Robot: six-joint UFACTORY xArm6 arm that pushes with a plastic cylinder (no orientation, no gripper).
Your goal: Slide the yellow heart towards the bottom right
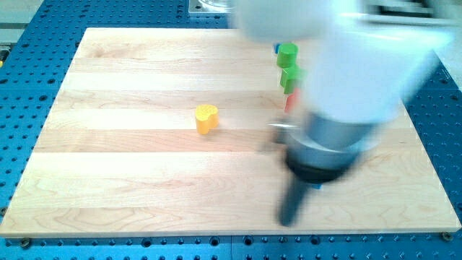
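The yellow heart [206,118] sits on the wooden board [130,173], left of the middle. My tip [290,220] is near the view's bottom, well to the right of the heart and below it, apart from every block. The rod and arm are blurred. Two green blocks [288,54] [290,76] stand near the view's top, right of the middle. A red block [290,101] shows just below them, partly hidden by the arm. A bit of a blue block [276,48] shows beside the upper green block.
The large white and grey arm body [339,79] covers the upper right of the board and hides what lies under it. A blue perforated table [29,87] surrounds the board.
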